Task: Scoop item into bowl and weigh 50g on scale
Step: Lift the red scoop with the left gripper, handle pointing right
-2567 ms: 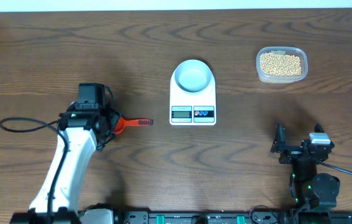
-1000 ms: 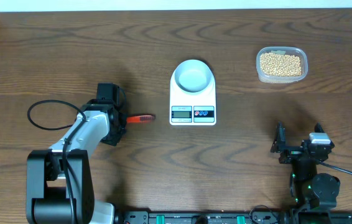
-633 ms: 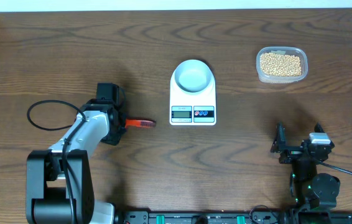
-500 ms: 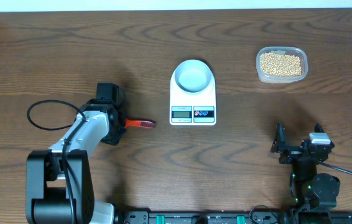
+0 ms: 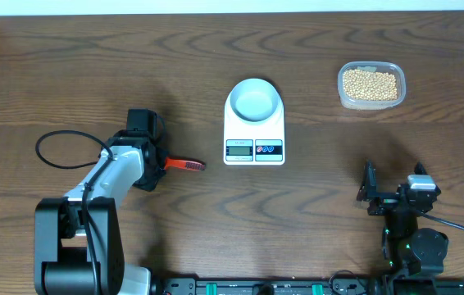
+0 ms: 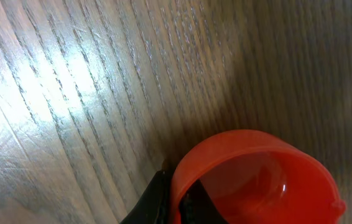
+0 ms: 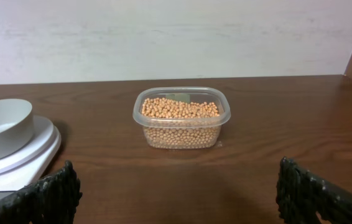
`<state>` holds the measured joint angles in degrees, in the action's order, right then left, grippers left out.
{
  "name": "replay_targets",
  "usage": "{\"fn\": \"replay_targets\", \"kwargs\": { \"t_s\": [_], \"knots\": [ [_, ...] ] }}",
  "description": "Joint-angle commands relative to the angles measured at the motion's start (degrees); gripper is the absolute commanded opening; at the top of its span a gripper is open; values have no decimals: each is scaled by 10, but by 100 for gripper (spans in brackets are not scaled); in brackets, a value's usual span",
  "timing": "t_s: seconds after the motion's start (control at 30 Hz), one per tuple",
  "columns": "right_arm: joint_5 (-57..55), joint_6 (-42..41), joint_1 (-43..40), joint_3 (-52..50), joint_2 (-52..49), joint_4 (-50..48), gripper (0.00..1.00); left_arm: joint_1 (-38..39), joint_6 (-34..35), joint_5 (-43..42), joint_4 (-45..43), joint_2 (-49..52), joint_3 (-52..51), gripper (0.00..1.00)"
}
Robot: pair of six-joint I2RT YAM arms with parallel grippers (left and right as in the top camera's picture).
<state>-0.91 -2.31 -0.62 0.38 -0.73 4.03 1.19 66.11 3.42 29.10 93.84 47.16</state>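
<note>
My left gripper (image 5: pixel 159 163) is shut on a red scoop (image 5: pixel 184 165) lying left of the scale. In the left wrist view the black fingers (image 6: pixel 155 200) pinch the rim of the scoop's red cup (image 6: pixel 260 177), low over the wood. The scoop's cup holds nothing. The pale bowl (image 5: pixel 253 100) stands empty on the white scale (image 5: pixel 254 141). The tan beans (image 5: pixel 370 84) fill a clear tub at the back right. My right gripper (image 5: pixel 392 187) rests open near the front right, facing the beans (image 7: pixel 181 118), with the bowl (image 7: pixel 2 127) and scale (image 7: pixel 23 160) to its left.
The clear plastic tub (image 5: pixel 343 96) has a raised rim (image 7: pixel 181 122). A black cable loop (image 5: pixel 52 152) lies left of the left arm. The table's back edge meets a white wall (image 7: pixel 176 37). The arm bases sit along the front edge (image 5: pixel 240 287).
My left arm came down to the scoop, and its jaws closed on the cup's rim. The scoop's handle swung slightly toward the front. The right arm stayed still.
</note>
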Motion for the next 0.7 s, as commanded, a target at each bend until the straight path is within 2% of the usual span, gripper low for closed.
{"fn": "replay_targets", "kwargs": {
  "t_s": [0.0, 0.4, 0.67],
  "knots": [
    [-2, 7, 5, -1, -1, 2, 99, 0, -7, 7, 3, -21, -3, 7],
    [-2, 7, 5, -1, -1, 2, 99, 0, -7, 55, 1, -153, -3, 7],
    [-2, 7, 5, -1, -1, 2, 99, 0, -7, 55, -69, -172, -3, 7]
  ]
}}
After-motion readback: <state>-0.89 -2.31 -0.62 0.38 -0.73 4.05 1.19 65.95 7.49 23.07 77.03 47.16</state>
